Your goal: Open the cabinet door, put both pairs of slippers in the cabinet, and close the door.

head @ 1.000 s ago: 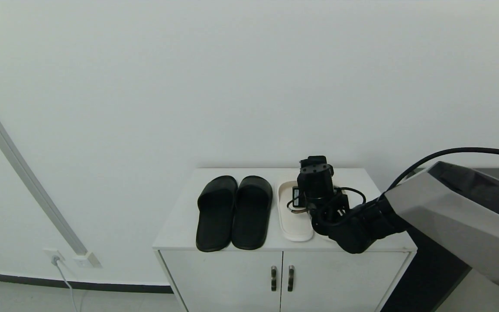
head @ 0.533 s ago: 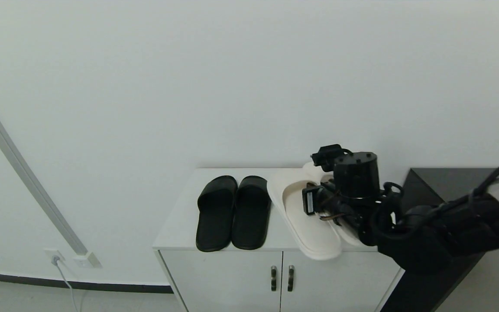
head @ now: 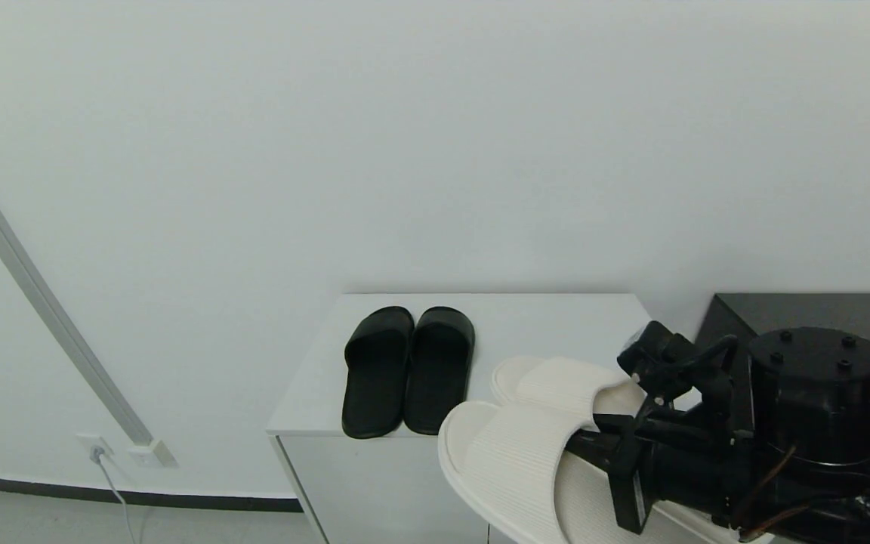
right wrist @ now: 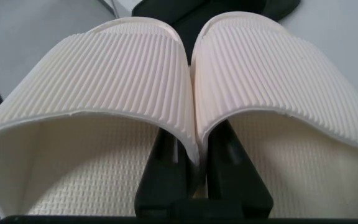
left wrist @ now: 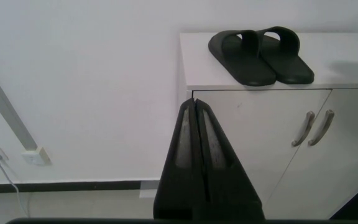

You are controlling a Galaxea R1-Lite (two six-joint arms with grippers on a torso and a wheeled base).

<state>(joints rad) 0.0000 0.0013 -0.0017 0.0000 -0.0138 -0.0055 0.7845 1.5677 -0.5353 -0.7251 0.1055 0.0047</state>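
While the white cabinet (head: 556,321) stands against the pale wall with its two doors (left wrist: 272,149) shut and their metal bar handles (left wrist: 301,129) side by side at the middle seam, the pair of cream ribbed foam slippers (head: 518,453) is held in the air at its near right corner. The right gripper (right wrist: 194,177) is clamped on them: one finger sits inside each slipper, and the two adjoining strap walls are pinched between. Their straps carry fine parallel ridges, and the insoles have a small pebbled grain.

The pair of smooth black rubber slippers (head: 408,370) lies side by side on the left half of the cabinet top, heels at the near edge and toes toward the wall. The right half of the top is bare, flat and matt, with a straight, square edge.

The left gripper (left wrist: 195,106) hangs low, to the left of the cabinet and nearer than it, its dark tapered fingers pressed flat together on nothing.

A dark block (head: 805,310) stands just right of the cabinet. A grey strip (head: 27,287) slants down the left wall to a socket (head: 91,442).
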